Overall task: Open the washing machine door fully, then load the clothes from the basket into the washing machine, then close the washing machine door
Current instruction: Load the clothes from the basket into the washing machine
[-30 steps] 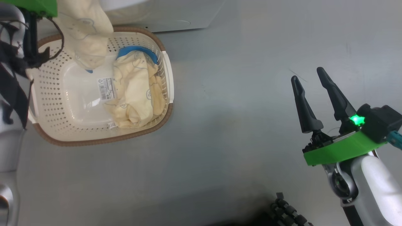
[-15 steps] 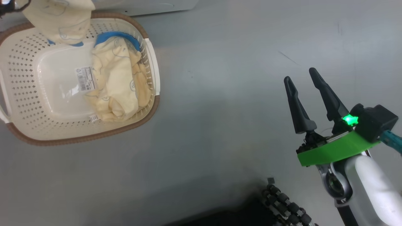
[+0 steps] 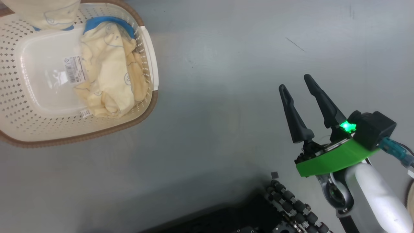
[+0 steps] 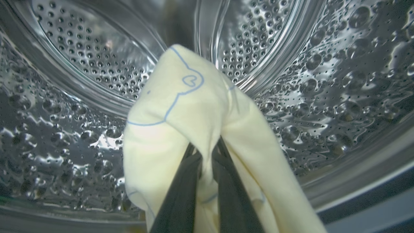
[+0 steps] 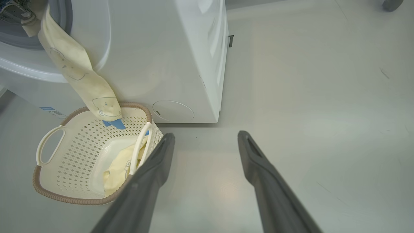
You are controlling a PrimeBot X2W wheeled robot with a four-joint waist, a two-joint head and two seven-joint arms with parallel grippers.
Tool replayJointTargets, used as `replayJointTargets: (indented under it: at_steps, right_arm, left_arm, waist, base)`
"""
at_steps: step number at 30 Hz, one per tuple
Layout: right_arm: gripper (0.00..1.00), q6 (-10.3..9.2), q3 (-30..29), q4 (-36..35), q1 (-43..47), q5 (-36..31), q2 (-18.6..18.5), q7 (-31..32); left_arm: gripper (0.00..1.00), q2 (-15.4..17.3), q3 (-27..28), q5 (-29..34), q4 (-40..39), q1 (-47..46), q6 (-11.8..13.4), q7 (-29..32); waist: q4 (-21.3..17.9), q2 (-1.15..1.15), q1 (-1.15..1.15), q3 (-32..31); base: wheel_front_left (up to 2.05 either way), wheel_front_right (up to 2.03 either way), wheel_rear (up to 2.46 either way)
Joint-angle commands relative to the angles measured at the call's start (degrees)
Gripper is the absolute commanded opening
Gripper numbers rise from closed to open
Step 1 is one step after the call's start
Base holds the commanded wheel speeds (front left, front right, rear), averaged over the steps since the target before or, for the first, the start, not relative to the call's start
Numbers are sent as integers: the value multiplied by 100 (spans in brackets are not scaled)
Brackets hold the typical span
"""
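Note:
In the left wrist view my left gripper (image 4: 207, 155) is shut on a cream-yellow garment (image 4: 181, 106) with a blue bear outline, held inside the steel perforated drum (image 4: 81, 48). From the right wrist view that garment (image 5: 77, 77) trails out of the washing machine (image 5: 161, 48) opening, its blue-trimmed end touching the basket (image 5: 51, 171) rim. A second garment (image 3: 106, 68) lies in the basket (image 3: 29, 123) against its right wall. My right gripper (image 3: 295, 82) stands open over bare floor, far right of the basket. The washing machine door is out of view.
The basket sits on grey floor right in front of the washer, below its grey gasket (image 5: 61, 19). A round cover (image 5: 173, 111) is low on the washer front. A black roller wheel of my base (image 3: 288, 207) lies near the bottom edge. Open floor lies to the right.
The head camera has swung, sliding the basket toward the upper left. The left arm has gone off that view's top left, where the hanging garment's lower end still shows. The right gripper stays open.

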Motion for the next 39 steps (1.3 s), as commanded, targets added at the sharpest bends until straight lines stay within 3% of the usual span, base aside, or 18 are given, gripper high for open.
replayJointTargets:
  at_steps: [1,7,15,16,17,18,30,39]
  right_arm:
    - [100,-1,109,-136,226,42,-24,-55]
    - [100,-1,204,-122,232,62,-2,-55]
    - [100,-1,238,-99,202,86,24,-55]
    - [100,-1,244,-87,194,90,26,-55]
    - [100,-1,250,-76,181,94,30,-55]
    - [100,-1,250,-63,170,94,32,-55]
    - [100,-1,125,-51,100,82,-9,-55]
    - [100,-1,-43,-89,-13,63,-17,-55]
  left_arm:
    - [0,248,69,22,-174,-346,26,-155]
    - [0,329,-226,411,-166,-730,39,-1010]
    - [0,406,-244,466,-126,-822,60,-1148]
    - [20,390,-193,401,-25,-780,80,-1148]
    - [67,375,-159,355,49,-762,95,-1149]
    - [100,352,-126,305,154,-726,111,-1149]
    - [100,122,0,15,593,-325,237,-1151]
    - [100,-7,173,-187,257,193,327,-1152]
  waist:
    - [-29,0,0,26]
    - [-131,0,0,46]
    - [-215,0,0,98]
    - [-214,0,0,93]
    - [-215,0,0,89]
    - [-207,0,0,67]
    - [-13,0,0,-258]
    - [183,0,0,-445]
  base:
    - [0,0,0]
    - [0,0,0]
    - [0,0,0]
    - [0,0,0]
    - [0,0,0]
    - [0,0,0]
    - [0,0,0]
    - [0,0,0]
